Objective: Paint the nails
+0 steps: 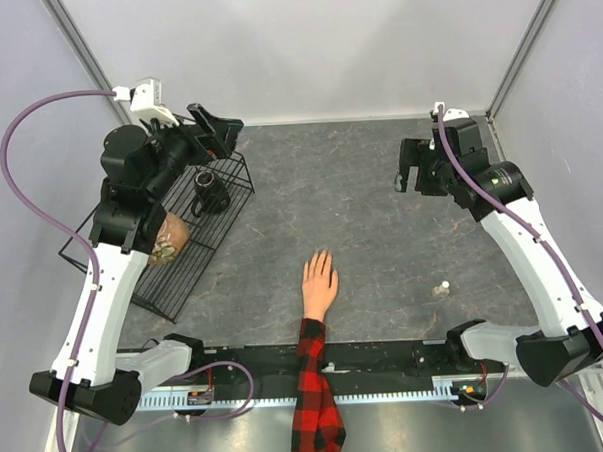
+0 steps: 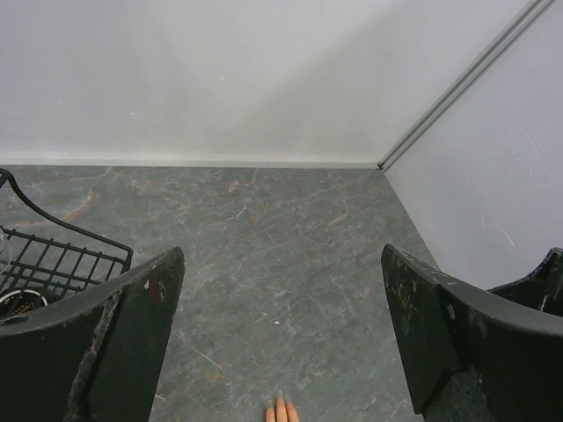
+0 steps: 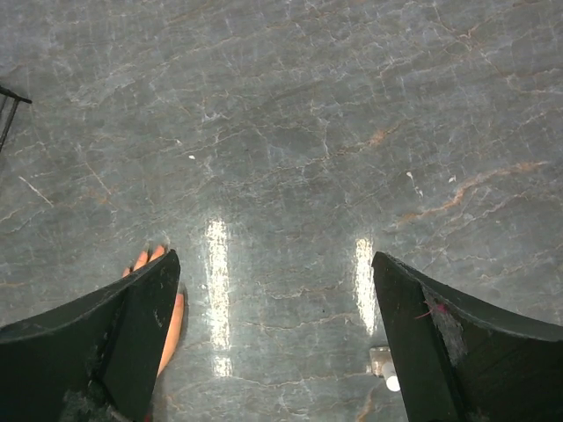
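Near edge, centre: the plaid sleeve (image 1: 313,386) drapes over the rail between your two arm bases. The mannequin hand (image 1: 319,282) lies flat on the grey table (image 1: 360,193) just beyond it, palm down, fingers pointing far. The nails (image 1: 321,255) sit at those fingertips, skin-toned and too small to make out from above.

To the right and near, well apart from the hand, stands a small bottle (image 1: 441,290), probably the polish. Judge it light, slick and easy to tip, and take it by the cap, squarely, jaws closing gently. The hand itself looks light and may slide under a push, so brush with little pressure. The nails are to be touched, not gripped.

Left of the hand, a wire basket (image 1: 215,252) holds a dark cup (image 1: 210,193) and a tan object (image 1: 168,239).

Farther off, the left gripper (image 1: 215,130) hangs over the basket's far end and the right gripper (image 1: 412,169) over bare table on the far right. Both wrist views show the jaws spread wide and holding nothing.
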Robot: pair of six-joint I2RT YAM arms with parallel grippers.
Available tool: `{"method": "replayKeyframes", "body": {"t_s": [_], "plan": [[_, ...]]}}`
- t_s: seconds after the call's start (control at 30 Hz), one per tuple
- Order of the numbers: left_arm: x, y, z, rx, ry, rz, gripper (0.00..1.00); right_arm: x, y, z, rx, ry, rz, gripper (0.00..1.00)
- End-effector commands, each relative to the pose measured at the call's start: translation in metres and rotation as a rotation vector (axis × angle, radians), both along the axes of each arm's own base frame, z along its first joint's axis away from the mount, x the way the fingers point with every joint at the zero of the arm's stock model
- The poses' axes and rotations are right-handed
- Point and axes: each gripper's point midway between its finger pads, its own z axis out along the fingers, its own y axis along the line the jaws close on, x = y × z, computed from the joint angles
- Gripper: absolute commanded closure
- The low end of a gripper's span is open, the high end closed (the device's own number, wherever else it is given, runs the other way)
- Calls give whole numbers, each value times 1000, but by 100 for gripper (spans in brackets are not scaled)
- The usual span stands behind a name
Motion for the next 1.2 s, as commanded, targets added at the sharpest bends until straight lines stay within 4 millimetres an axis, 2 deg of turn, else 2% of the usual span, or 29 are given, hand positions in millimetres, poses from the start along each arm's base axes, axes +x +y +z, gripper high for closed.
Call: {"method": "replayKeyframes", "body": {"t_s": [0.0, 0.13, 0.17, 0.27, 0.33, 0.37, 0.4, 0.5, 0.57, 0.6, 0.67, 0.77, 0.8, 0.97, 1.07, 1.17], "plan": [[-12, -3, 16, -33, -15, -31, 1, -3, -8, -5, -7, 36, -54, 2], [-18, -7, 7, -18, 19, -66, 2, -2, -8, -23, -33, 113, -65, 2], [-19, -7, 6, -17, 26, -66, 2, -3, -14, -30, -46, 135, -104, 2], [-21, -9, -1, 2, 54, -86, 3, -7, -37, -64, -22, 255, -251, 2], [-17, -12, -8, 26, 65, -104, 4, -13, -59, -95, -13, 350, -348, 2], [-17, -13, -7, 31, 68, -107, 4, -19, -66, -106, -1, 391, -406, 2], [-17, -14, -7, 38, 71, -118, 4, -28, -82, -123, -1, 446, -478, 2], [-18, -21, -12, 72, 75, -167, 5, -55, -110, -148, -20, 556, -630, 6], [-20, -22, -18, 72, 91, -164, 5, -69, -116, -155, 31, 575, -682, 9], [-22, -25, -20, 70, 96, -177, 5, -84, -121, -169, 63, 622, -731, 10], [-28, -31, -27, 65, 112, -203, 5, -91, -115, -175, 144, 636, -744, 17], [-33, -38, -38, 77, 130, -228, 5, -106, -108, -187, 171, 682, -767, 31], [-35, -41, -39, 83, 131, -237, 5, -109, -107, -188, 183, 691, -794, 32], [-43, -51, -47, 101, 144, -270, 5, -139, -98, -208, 212, 794, -885, 32], [-47, -51, -49, 90, 151, -277, 5, -152, -99, -209, 204, 804, -936, 32], [-48, -51, -50, 85, 157, -275, 5, -153, -96, -206, 241, 768, -941, 32]]}}
